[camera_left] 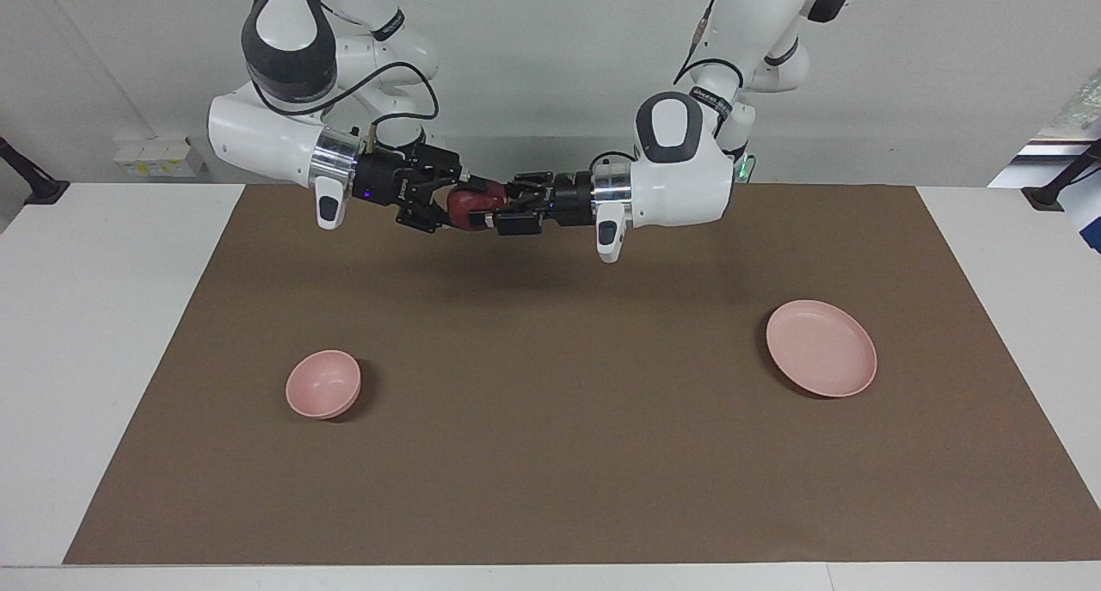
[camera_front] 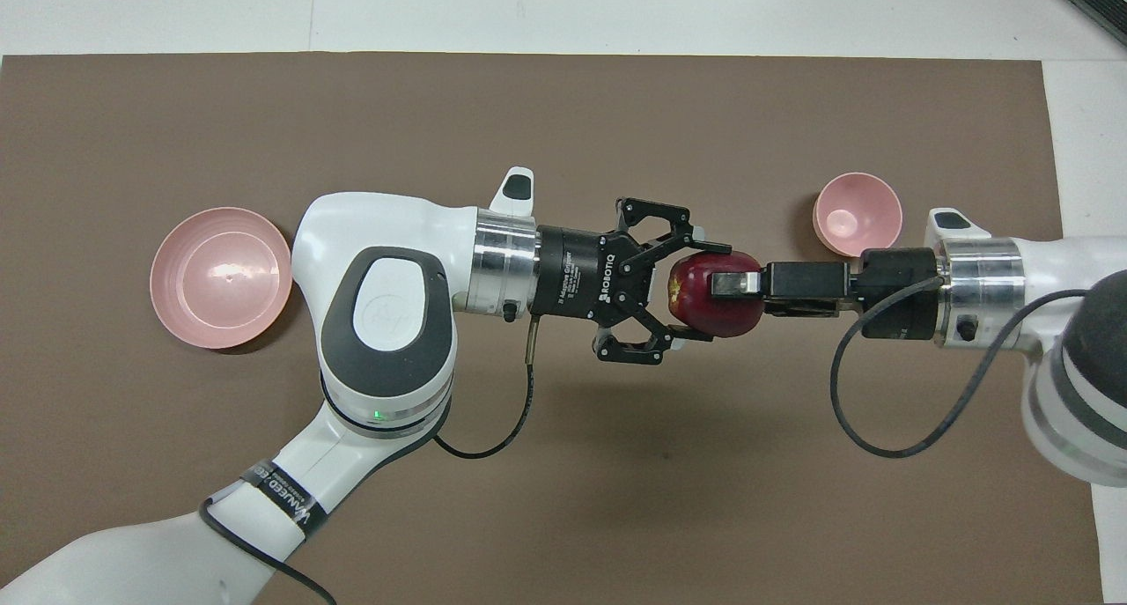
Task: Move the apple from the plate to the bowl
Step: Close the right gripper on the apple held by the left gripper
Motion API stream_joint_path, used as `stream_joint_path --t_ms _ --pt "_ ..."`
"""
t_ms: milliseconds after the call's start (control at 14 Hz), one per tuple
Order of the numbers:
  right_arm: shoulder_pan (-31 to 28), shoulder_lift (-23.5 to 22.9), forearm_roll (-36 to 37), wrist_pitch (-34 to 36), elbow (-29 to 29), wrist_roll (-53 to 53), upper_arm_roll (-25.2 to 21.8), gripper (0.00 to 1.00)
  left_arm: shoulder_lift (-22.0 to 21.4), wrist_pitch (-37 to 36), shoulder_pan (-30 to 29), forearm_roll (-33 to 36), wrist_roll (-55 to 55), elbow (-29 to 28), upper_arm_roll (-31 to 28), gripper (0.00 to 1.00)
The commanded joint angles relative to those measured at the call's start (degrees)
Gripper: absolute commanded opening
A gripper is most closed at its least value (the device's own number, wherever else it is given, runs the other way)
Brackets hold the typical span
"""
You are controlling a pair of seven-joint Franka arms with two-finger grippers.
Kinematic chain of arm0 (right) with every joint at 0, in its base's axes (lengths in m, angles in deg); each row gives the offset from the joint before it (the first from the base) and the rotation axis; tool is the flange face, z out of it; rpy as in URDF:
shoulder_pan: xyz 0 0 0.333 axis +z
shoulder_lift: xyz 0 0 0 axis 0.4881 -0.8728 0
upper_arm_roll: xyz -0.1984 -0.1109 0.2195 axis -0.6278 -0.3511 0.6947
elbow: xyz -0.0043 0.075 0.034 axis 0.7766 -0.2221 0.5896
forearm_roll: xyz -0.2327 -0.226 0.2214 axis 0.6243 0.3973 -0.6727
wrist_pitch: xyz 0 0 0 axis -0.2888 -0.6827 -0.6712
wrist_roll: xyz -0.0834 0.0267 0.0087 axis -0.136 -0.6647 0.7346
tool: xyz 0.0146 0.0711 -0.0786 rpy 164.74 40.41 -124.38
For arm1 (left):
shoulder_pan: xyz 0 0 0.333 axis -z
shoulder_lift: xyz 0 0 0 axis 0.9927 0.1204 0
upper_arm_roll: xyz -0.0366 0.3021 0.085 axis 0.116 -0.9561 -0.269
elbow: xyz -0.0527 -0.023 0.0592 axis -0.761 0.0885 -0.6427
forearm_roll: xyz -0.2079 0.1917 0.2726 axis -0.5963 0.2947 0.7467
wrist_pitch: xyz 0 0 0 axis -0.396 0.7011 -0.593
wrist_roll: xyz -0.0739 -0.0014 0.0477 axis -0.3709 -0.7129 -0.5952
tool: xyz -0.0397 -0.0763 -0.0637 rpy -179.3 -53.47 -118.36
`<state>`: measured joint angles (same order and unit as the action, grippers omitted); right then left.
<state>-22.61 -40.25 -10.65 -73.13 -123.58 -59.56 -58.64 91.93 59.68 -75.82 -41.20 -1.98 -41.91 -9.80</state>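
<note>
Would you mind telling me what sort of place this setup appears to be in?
Probably a robotics lab: a white table under a brown mat, and the left gripper and right gripper meeting around a dark red apple in mid-air.

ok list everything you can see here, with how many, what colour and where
apple: one, dark red, in the air over the mat's middle, between both grippers
plate: one, pale pink, on the mat toward the left arm's end
bowl: one, pale pink, on the mat toward the right arm's end
mat: one, brown, covering the table
table: one, white
left gripper: black, fingers spread around the apple
right gripper: black, closing on the apple
</note>
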Motion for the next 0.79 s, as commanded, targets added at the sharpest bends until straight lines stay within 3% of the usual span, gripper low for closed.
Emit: stream_joint_path --t_ms 0,143,214,500,714 --pt "0.08 0.93 0.91 -0.07 -1.62 -0.92 0.26 0.34 -0.48 -0.07 0.74 -1.11 -0.90 0.68 -0.15 0.00" --pt "-0.01 0.93 0.91 -0.16 -1.62 -0.92 0.26 0.12 -0.48 0.45 1.00 -0.50 -2.30 0.77 -0.24 0.00" --pt "-0.01 0.93 1.00 -0.25 -1.62 -0.75 0.26 0.04 -0.48 0.63 1.52 0.63 -2.57 1.03 -0.24 0.99" --pt "-0.10 0.66 1.09 -0.86 -1.44 -1.01 0.17 0.03 -0.39 0.63 1.18 2.14 -2.23 1.21 -0.33 1.00" --pt "-0.28 0.40 1.09 -1.13 -1.09 -1.10 0.17 0.03 -0.13 0.45 0.56 7.66 -2.05 1.47 -0.50 1.00"
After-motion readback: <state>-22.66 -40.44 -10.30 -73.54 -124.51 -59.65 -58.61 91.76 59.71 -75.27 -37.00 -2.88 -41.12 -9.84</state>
